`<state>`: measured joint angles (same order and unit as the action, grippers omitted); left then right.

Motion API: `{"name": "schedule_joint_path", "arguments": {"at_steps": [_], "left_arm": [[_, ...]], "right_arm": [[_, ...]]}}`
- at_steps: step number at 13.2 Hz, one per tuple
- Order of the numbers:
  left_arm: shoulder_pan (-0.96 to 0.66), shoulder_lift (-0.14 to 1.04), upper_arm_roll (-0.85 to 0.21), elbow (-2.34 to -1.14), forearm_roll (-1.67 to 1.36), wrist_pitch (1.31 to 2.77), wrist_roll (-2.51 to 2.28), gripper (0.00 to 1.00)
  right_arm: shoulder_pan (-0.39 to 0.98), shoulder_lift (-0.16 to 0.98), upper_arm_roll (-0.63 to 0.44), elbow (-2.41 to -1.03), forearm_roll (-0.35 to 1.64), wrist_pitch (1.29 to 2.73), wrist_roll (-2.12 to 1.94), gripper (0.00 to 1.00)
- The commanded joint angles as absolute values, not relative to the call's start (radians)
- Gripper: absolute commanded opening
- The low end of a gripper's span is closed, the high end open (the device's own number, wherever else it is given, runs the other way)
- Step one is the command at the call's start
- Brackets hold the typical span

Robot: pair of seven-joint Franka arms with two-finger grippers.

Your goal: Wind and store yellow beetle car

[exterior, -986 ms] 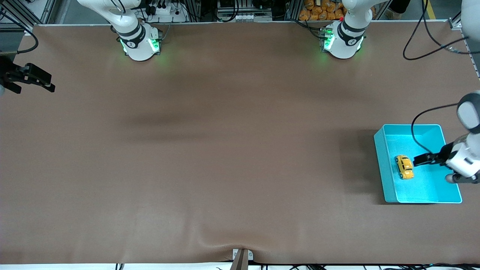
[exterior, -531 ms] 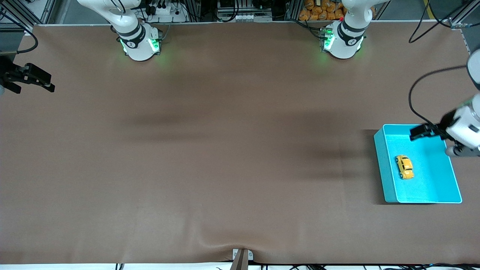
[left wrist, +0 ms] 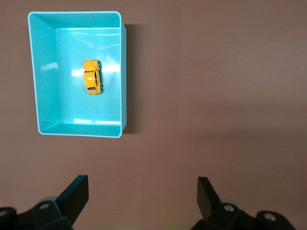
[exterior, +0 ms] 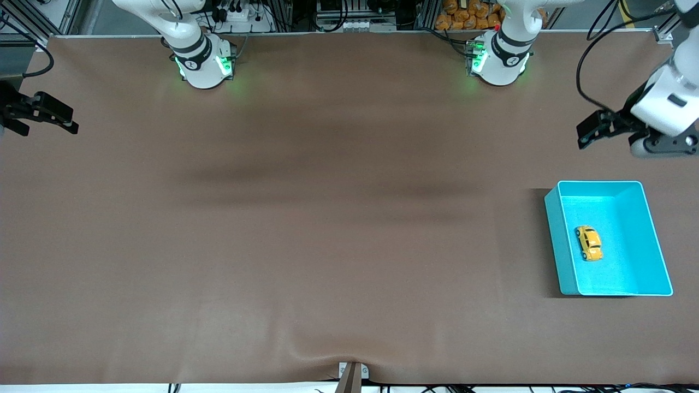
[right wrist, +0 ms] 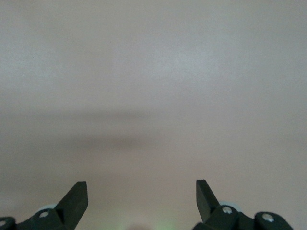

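Left hand (exterior: 588,131) empty above table (exterior: 327,218)

yellow beetle car (exterior: 589,243) in cyan bin (exterior: 562,245), both grippers apart, empty

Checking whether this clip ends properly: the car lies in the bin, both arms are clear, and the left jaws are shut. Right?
Not quite. The left gripper has its jaws open, as the left wrist view shows. The car does lie in the bin, and both arms are clear, the right gripper waiting over the table's end.

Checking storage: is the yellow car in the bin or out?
In: the yellow beetle car sits on the cyan bin's floor.
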<state>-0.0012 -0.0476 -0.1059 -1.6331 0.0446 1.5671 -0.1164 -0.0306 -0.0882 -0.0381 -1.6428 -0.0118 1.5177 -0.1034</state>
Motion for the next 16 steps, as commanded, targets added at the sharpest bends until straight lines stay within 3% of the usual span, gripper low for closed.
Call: {"name": "schedule_joint_path", "arguments": {"at_steps": [1,8,16], "left_arm": [[-0.017,-0.058,-0.081,-1.589,-0.012,1.508,-0.109,1.00],[-0.063,-0.061,-0.038,-1.539,0.000,1.420,-0.037,1.00],[-0.060,-0.043,-0.029,-1.540,-0.046,1.486,-0.058,1.00]], "right_arm": [[-0.040,-0.084,-0.040,-1.621,-0.005,1.497,-0.100,1.00],[-0.040,-0.084,-0.040,-1.606,-0.005,1.456,-0.097,1.00],[-0.038,-0.078,-0.038,-1.606,0.000,1.456,-0.097,1.00]]}}
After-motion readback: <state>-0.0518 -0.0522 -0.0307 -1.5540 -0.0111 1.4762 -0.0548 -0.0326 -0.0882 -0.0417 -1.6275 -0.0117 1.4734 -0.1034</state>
